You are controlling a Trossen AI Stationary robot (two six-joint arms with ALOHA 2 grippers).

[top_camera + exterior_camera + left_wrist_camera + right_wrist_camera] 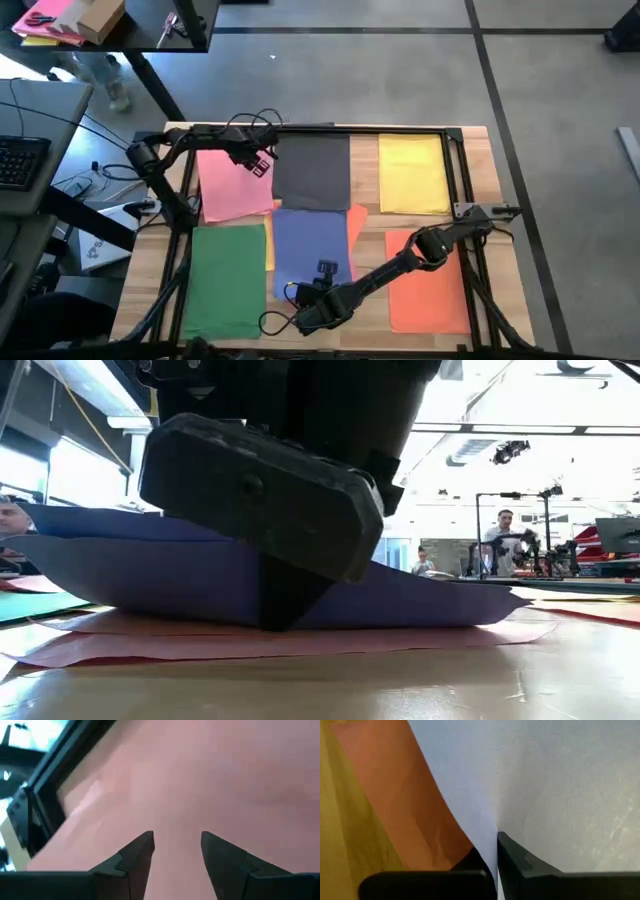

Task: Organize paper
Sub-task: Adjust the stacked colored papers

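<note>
Right gripper (492, 865) pinches the near edge of the blue sheet (310, 250) at the table's (500, 300) near middle, lifting it off the orange sheet (395, 795). Left gripper (177, 850), fingers apart, hovers over the far-left pink sheet (230, 185).

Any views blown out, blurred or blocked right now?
Low view: right gripper fills the foreground, dark against bright, washed-out ceiling lights. Left wrist view: pink sheet soft and featureless, too close. Right wrist view: blue sheet looks pale, washed out. High view: evenly lit.
</note>
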